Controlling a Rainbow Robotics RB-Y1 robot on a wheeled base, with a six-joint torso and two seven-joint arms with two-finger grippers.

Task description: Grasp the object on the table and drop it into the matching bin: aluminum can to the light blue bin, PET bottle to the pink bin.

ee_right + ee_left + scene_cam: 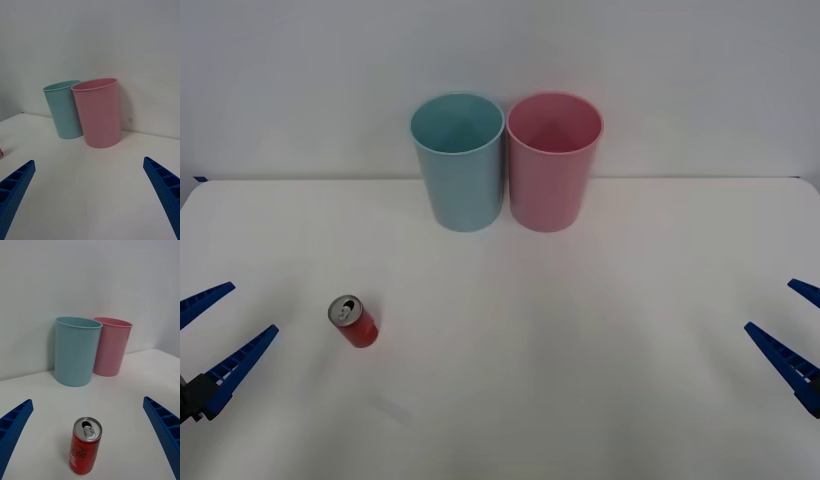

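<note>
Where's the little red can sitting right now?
In the front view the can stands upright on the table's left side, just ahead of the open left hand, well short of the blue bin.

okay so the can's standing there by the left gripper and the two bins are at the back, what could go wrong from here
1. The aluminum can is small and stands upright; the open left gripper, off to its side, could knock it over while closing in, and it might roll across the table.
2. The light blue bin stands right against the pink bin, so a release slightly off centre may land the can in the wrong one.

The right gripper waits open at the table's right.
</note>
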